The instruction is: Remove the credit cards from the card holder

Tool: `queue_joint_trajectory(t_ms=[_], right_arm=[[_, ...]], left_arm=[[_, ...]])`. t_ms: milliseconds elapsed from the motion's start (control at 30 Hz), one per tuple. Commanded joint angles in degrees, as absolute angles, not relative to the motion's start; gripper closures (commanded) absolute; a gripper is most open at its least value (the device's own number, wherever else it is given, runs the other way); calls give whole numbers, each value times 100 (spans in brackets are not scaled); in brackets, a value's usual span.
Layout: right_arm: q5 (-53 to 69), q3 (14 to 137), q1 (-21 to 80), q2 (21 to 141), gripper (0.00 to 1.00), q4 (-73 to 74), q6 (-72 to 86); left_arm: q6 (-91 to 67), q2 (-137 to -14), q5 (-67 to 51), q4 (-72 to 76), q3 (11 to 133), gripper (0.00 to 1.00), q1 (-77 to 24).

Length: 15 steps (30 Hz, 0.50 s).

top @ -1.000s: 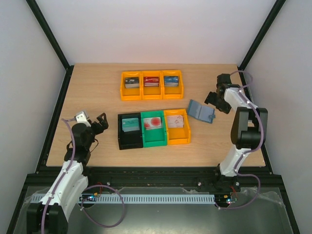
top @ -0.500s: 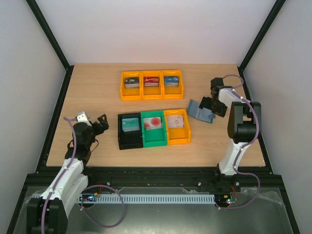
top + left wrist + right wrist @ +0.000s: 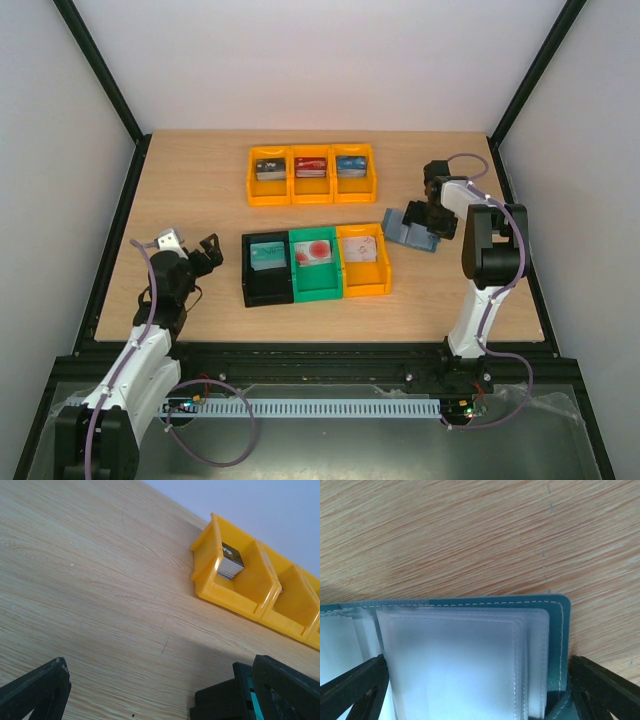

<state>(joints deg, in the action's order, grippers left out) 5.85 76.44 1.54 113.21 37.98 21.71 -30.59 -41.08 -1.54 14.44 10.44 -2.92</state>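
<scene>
The card holder (image 3: 408,230) is a slate-blue wallet lying open on the table, right of the lower bins. My right gripper (image 3: 428,214) is low over it and open. In the right wrist view the fingers (image 3: 351,690) stand on either side of the card holder's (image 3: 555,630) frosted clear sleeves (image 3: 455,665). No printed card face shows in the sleeves. Credit cards (image 3: 311,167) lie in the upper orange tray, and more cards (image 3: 267,256) lie in the lower bins. My left gripper (image 3: 205,250) is open and empty at the left, over bare table.
The orange three-compartment tray (image 3: 312,190) stands at the back middle. The black (image 3: 266,291), green (image 3: 318,290) and orange (image 3: 366,286) bins stand in a row at the centre. In the left wrist view the orange tray (image 3: 235,592) holds a card (image 3: 231,562), and the black bin's corner (image 3: 217,706) is near.
My right gripper has moved left and down from beside the card holder until it is over it. The left arm has barely moved.
</scene>
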Motion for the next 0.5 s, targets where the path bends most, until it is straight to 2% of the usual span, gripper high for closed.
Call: queue_joint_trajectory(t_ms=[0,133,200,300,467], right_arm=[[365,7545,176,11697,9,3824,2092],[434,7390,172,11627,25,3685,2117],[417,7394,175,11592,37,3676,2118],[381,7441,176,11505,50,3701,2118],[415,7537,176,11226,65,3803,2105]], left_arm=[[-2997,-4131,-193,1555,1078,0,-246],[-2993,-4103,-198,1557,1066,0,-242],[-2996,-4099,-193,1545,1068,0,-237],[-2995,-4104,-209,1560,1065,0,-237],[-2956,-4096,-252,1582,1107,0,-237]])
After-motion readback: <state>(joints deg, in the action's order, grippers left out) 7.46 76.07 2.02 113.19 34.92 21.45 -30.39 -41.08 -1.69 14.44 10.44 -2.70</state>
